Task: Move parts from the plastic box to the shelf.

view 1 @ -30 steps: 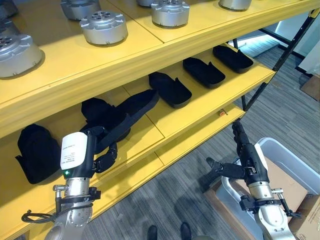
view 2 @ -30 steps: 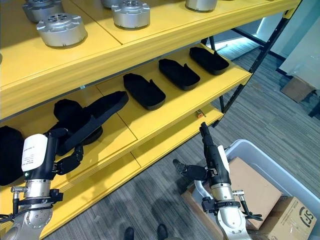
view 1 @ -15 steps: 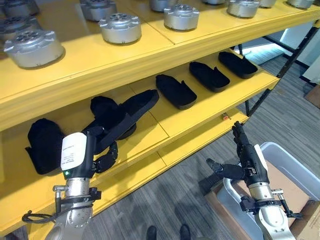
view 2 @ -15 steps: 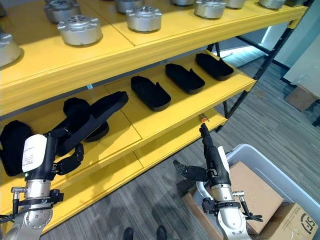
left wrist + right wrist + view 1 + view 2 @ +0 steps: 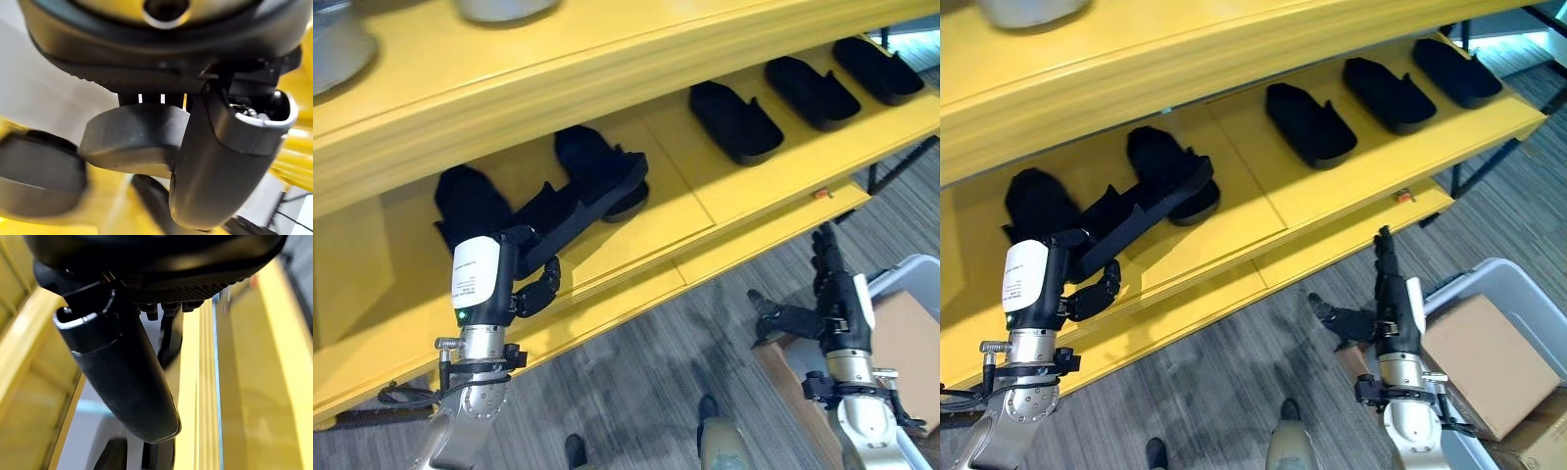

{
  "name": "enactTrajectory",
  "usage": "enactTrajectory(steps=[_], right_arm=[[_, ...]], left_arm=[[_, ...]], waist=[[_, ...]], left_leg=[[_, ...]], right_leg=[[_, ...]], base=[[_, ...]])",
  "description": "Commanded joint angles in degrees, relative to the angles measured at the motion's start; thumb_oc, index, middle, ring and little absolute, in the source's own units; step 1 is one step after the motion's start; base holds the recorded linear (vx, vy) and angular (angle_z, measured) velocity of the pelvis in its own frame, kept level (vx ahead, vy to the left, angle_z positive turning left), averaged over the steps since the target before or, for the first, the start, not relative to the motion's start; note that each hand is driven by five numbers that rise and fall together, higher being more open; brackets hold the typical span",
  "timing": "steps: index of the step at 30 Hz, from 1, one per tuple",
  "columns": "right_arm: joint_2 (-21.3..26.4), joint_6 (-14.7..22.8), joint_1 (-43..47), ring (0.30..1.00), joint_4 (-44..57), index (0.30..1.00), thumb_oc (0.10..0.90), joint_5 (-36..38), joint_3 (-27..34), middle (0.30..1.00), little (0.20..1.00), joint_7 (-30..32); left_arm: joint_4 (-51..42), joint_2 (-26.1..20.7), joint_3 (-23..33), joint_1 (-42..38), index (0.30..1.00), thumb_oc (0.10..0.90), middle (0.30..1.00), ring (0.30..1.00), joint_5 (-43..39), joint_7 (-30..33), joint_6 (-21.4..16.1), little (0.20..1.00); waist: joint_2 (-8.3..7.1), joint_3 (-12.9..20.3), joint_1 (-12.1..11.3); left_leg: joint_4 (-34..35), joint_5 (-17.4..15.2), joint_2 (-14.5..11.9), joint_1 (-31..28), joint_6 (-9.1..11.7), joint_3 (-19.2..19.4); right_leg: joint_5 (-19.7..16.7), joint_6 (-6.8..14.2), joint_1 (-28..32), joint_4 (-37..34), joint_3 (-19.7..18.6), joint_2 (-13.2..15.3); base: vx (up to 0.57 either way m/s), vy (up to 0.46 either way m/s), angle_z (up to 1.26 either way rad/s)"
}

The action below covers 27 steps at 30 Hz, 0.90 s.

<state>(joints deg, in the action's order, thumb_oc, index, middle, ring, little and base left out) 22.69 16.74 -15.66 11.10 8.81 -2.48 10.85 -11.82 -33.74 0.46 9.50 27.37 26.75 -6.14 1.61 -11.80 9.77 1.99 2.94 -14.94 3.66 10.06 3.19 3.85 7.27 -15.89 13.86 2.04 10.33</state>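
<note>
The long black part [image 5: 582, 201] is now further left over the yellow shelf [image 5: 666, 211], its far end beside another part [image 5: 592, 166]; the left hand [image 5: 524, 284] has its fingers curled round it; the right hand [image 5: 827, 294] hangs straight-fingered, empty, near the plastic box [image 5: 1518, 294].

Left hand [image 5: 536, 290] covers the near end of the long black part [image 5: 579, 205]. Grey plastic box [image 5: 1518, 304] cut by picture edge. Silver parts on the top shelf [image 5: 607, 59] cropped at upper edge.

left hand [image 5: 530, 284] curled in a grip, right hand [image 5: 830, 294] straight-fingered.
</note>
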Motion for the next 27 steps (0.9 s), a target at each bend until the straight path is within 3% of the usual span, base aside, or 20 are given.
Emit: enactTrajectory(steps=[1,7,16,19,20,22,24,26,27], right_arm=[[2.2,6.3,2.2,1.000,5.9,1.000,0.900,-1.8,5.6,1.000,1.000,2.4],[0.5,5.0,2.1,1.000,5.5,1.000,0.900,-3.1,5.3,1.000,1.000,2.3],[0.0,4.1,2.9,1.000,4.2,1.000,0.900,-3.5,4.6,1.000,1.000,1.1],[0.0,4.1,3.8,1.000,4.1,1.000,0.900,-4.0,4.6,1.000,1.000,1.3],[-0.1,4.2,4.2,1.000,4.3,1.000,0.900,-4.1,4.5,1.000,1.000,1.6],[-0.6,4.3,4.5,1.000,4.2,1.000,0.900,-3.7,4.4,1.000,1.000,1.6],[-1.5,4.6,4.5,1.000,3.9,1.000,0.900,-3.4,4.1,1.000,1.000,1.6],[-2.3,4.6,5.2,1.000,3.7,1.000,0.900,-3.2,2.7,1.000,1.000,1.4],[-2.3,4.6,5.2,1.000,3.7,1.000,0.900,-3.2,2.7,1.000,1.000,1.4]], left_arm=[[-8.1,-1.3,5.8,-2.9,0.300,0.400,0.300,0.300,-0.3,5.0,-5.4,0.300],[-8.4,-2.4,7.6,-1.9,0.300,0.400,0.300,0.300,0.0,6.2,-5.0,0.300],[-9.2,-2.1,9.3,0.2,0.300,0.400,0.300,0.300,-0.1,6.4,-4.5,0.300],[-9.6,-2.2,9.1,-1.1,0.300,0.400,0.300,0.300,-0.6,6.9,-4.6,0.300],[-9.8,-2.6,8.7,-2.2,0.300,0.400,0.300,0.300,-0.7,7.1,-4.7,0.300],[-9.8,-2.8,8.5,-2.6,0.300,0.400,0.300,0.300,-0.7,7.3,-4.5,0.300],[-9.5,-3.9,8.3,-3.3,0.300,0.400,0.300,0.300,0.2,7.8,-4.2,0.300],[-9.4,-4.6,7.8,-3.5,0.300,0.400,0.300,0.300,1.3,8.0,-3.7,0.300],[-9.4,-4.6,7.8,-3.5,0.300,0.400,0.300,0.300,1.3,8.0,-3.7,0.300]], waist=[[0.78,4.7,-0.4],[-1.15,4.9,-1.7],[-4.20,5.8,-3.9],[-5.79,5.9,-4.8],[-6.67,5.8,-5.2],[-7.15,5.7,-5.3],[-7.56,5.3,-5.3],[-6.75,4.9,-5.1],[-6.83,5.0,-5.1]], left_leg=[[2.4,3.0,-3.6,-2.7,-1.1,3.2],[-0.9,-2.2,1.4,-2.7,-2.3,3.2],[-3.1,-4.8,3.3,-2.1,-3.3,2.2],[-6.4,-6.5,4.6,0.3,-3.7,1.1],[-9.8,-8.5,6.3,2.0,-4.6,0.6],[-12.4,-10.0,7.2,3.3,-5.3,0.6],[-15.0,-11.9,9.1,4.7,-7.2,0.9],[-13.6,-11.8,10.4,4.0,-8.7,2.2],[-13.5,-11.7,10.5,4.0,-8.7,2.3]], right_leg=[[-0.2,1.2,2.1,0.5,-0.1,-0.3],[-4.8,3.2,8.4,-8.7,0.1,4.8],[-7.4,4.8,12.0,-12.6,2.6,7.0],[-10.9,5.8,12.6,-14.1,4.0,8.8],[-13.5,6.4,12.7,-14.6,4.0,10.4],[-14.8,6.9,12.4,-14.6,3.9,11.4],[-20.1,7.2,11.2,-13.7,3.0,13.4],[-25.7,6.6,9.1,-12.1,3.6,15.1],[-25.7,6.6,9.0,-12.2,3.5,15.2]], base=[[0.11,0.155,0.53],[0.12,0.190,0.08],[0.06,0.082,0.06],[0.00,0.149,0.23],[0.00,0.138,0.31],[0.00,0.208,0.18],[-0.02,0.309,0.11],[-0.04,0.333,0.09],[-0.05,0.321,-0.04]])
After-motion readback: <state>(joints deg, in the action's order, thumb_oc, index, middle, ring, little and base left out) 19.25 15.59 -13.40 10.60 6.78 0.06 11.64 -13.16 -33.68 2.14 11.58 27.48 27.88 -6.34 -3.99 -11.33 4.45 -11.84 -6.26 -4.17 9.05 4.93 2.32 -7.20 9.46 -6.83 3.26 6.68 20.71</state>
